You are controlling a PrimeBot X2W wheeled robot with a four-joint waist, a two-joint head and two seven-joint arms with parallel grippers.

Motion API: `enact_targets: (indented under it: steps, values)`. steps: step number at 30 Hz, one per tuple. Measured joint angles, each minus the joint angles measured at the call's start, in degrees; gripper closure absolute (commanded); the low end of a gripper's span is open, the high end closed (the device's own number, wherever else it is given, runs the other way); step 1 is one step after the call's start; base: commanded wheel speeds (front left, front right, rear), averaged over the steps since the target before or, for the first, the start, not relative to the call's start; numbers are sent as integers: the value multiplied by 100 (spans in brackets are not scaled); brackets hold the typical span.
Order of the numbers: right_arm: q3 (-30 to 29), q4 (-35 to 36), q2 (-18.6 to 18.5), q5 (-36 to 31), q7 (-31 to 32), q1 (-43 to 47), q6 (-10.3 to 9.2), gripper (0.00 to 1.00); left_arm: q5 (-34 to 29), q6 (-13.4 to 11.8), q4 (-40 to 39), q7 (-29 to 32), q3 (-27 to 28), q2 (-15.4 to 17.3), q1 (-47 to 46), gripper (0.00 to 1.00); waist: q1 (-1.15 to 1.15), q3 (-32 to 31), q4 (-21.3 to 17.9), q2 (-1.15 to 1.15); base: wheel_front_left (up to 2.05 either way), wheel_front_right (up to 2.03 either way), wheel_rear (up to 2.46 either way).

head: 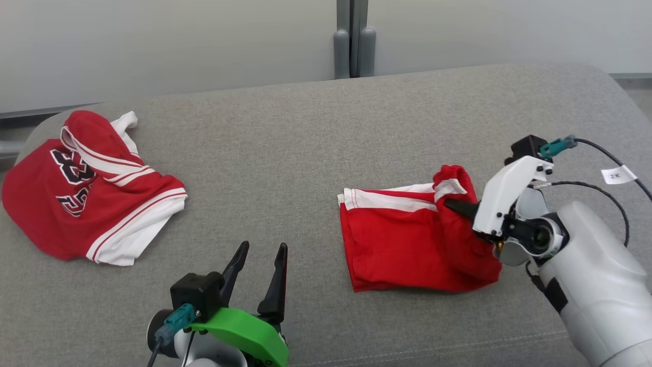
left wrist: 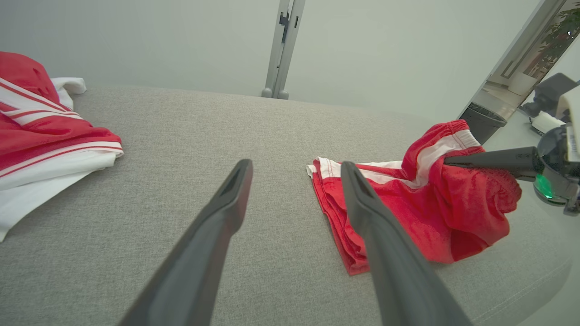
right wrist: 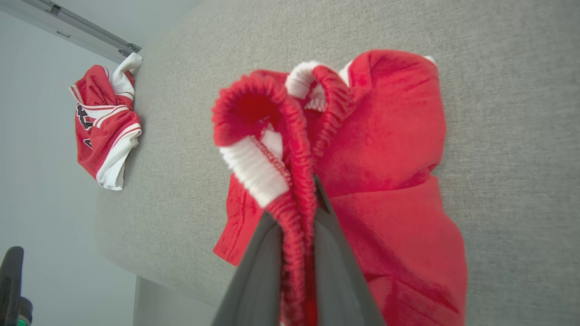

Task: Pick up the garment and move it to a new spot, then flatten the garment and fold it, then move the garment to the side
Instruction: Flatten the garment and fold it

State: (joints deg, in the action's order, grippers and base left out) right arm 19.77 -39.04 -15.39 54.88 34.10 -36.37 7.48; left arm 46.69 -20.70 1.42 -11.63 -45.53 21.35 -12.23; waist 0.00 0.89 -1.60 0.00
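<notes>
The garment (head: 407, 239) is a pair of red shorts with white trim, lying partly folded on the right of the grey cushion (head: 285, 142). My right gripper (head: 451, 205) is shut on its elastic waistband, which is lifted and bunched above the rest of the cloth. In the right wrist view the waistband (right wrist: 272, 136) is pinched between the fingers of the right gripper (right wrist: 308, 199). My left gripper (head: 262, 247) stands open and holds nothing, low at the front, left of the garment (left wrist: 453, 203). In the left wrist view the left gripper (left wrist: 295, 167) points towards the garment's left edge.
A crumpled red and white jersey (head: 91, 193) with black numbers lies at the cushion's far left (left wrist: 36, 136). A grey post (head: 354, 46) stands behind the cushion against a pale wall. The cushion's front seam runs along the bottom right (head: 458, 346).
</notes>
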Motion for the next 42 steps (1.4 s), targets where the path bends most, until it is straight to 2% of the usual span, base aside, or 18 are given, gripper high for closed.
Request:
enact_targets:
  steps: [4, 9, 16, 20, 21, 22, 23, 24, 25, 29, 33, 42]
  values:
    - [-164, -185, 445, -299, 67, -144, 1, 100, -4, 31, -3, -8, -30, -12, -7, 0, 0, -13, 115, 0, 0, 0, 0]
    - [-410, -503, 827, -748, 19, -267, 0, 100, -18, 63, 23, -31, -65, -81, -32, 0, 0, 12, 328, 0, 0, 0, 0]
    - [-798, -1126, 1116, -1343, -193, -482, 0, 100, -26, 141, 109, -66, -78, -178, -137, 0, 0, 94, 687, 0, 0, 0, 0]
    - [-946, -1422, 1162, -1559, -287, -584, 0, 100, -26, 165, 162, -88, -88, -229, -148, 0, 0, 137, 837, 0, 0, 0, 0]
    - [-970, -1507, 1177, -1630, -297, -625, 0, 93, -26, 181, 183, -105, -86, -242, -154, 0, 0, 151, 883, 0, 0, 0, 0]
    - [-976, -1591, 1193, -1708, -310, -662, 0, 93, -26, 190, 203, -107, -85, -256, -163, 0, 0, 165, 927, 0, 0, 0, 0]
    - [-1000, -1769, 1235, -1858, -382, -730, 0, 75, -25, 208, 240, -113, -90, -281, -192, 0, 0, 193, 1004, 0, 0, 0, 0]
    - [-1002, -1837, 1240, -1951, -410, -764, 1, 14, -25, 214, 254, -115, -87, -293, -209, 0, 0, 206, 1038, 0, 0, 0, 0]
    - [-1014, -1905, 1243, -2005, -448, -795, 1, 0, -25, 231, 269, -131, -87, -309, -225, 0, 0, 218, 1067, 0, 0, 0, 0]
    - [-1040, -2170, 1247, -2134, -554, -920, 1, 0, -24, 257, 326, -156, -82, -357, -253, 0, 0, 255, 1139, 0, 0, 0, 0]
    - [-809, -2195, 1255, -1976, -572, -1013, 1, 0, -13, 268, 405, -165, -70, -379, -255, 0, 0, 237, 1127, 0, 0, 0, 0]
    - [-399, -1912, 1256, -1678, -653, -1305, 1, 0, 18, 254, 417, -202, -23, -335, -170, 0, 0, 42, 828, 0, 0, 0, 0]
